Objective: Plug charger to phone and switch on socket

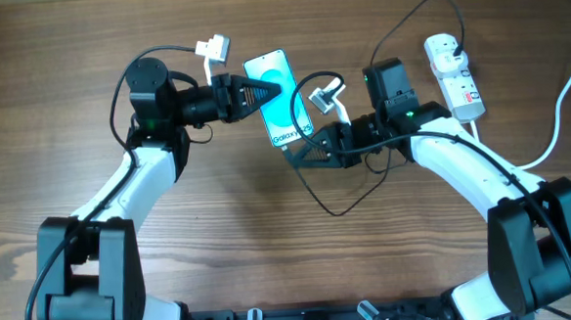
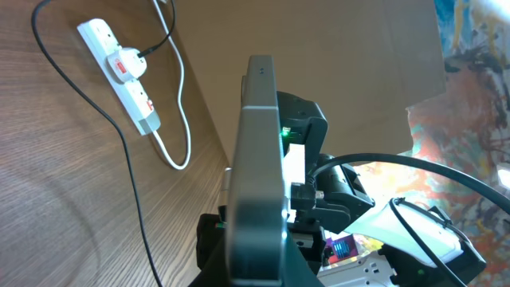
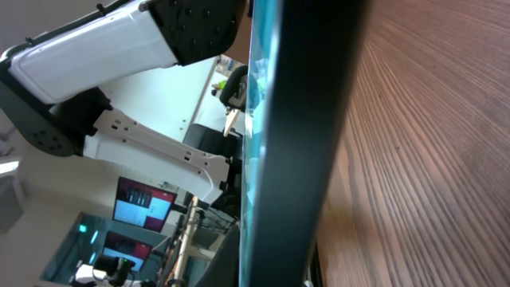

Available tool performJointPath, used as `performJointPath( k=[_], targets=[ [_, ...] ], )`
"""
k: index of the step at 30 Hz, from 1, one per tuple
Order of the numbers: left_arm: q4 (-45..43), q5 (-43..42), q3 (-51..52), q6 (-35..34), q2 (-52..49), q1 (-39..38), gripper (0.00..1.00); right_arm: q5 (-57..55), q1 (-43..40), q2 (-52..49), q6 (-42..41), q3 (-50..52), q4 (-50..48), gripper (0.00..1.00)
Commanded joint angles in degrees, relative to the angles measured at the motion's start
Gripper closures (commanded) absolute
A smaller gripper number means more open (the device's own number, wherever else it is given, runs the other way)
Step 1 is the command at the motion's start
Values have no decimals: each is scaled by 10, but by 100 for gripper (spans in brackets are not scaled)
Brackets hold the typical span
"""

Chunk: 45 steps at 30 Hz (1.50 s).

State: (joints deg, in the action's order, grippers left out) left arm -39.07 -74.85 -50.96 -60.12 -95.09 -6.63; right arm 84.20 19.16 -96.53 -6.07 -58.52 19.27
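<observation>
The phone [image 1: 280, 101] is held off the table between both arms, its screen showing teal on blue with dark text. My left gripper [image 1: 255, 93] is shut on its left edge. My right gripper [image 1: 303, 151] is shut on the charger plug, at the phone's near end. In the left wrist view the phone [image 2: 259, 159] stands edge-on between the jaws [image 2: 259, 267]. The right wrist view shows the phone's edge [image 3: 307, 119] in front of the camera. The charger cable [image 1: 337, 211] loops on the table below the right arm; its tip is in my right gripper. The white socket [image 1: 454, 78] lies at the far right.
A white plug block [image 1: 444, 49] sits in the socket's far end. The thick white cord [image 1: 557, 116] runs off to the right edge. In the left wrist view the socket [image 2: 119, 76], white cord [image 2: 182, 119] and black cable [image 2: 135, 199] lie on the wood.
</observation>
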Motion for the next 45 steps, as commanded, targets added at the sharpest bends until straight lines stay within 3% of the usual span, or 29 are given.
performJointPath(
  k=[1, 29, 45],
  targets=[
    [-6, -28, -6, 14, 2, 20, 96, 20, -1, -4, -6, -3, -7, 95],
    [-6, -36, -6, 11, 2, 43, 96, -23, -1, -4, -165, -3, -95, 95],
    [-6, -37, -6, 9, 2, 56, 96, -6, -1, -4, -150, -3, -96, 95]
  ],
)
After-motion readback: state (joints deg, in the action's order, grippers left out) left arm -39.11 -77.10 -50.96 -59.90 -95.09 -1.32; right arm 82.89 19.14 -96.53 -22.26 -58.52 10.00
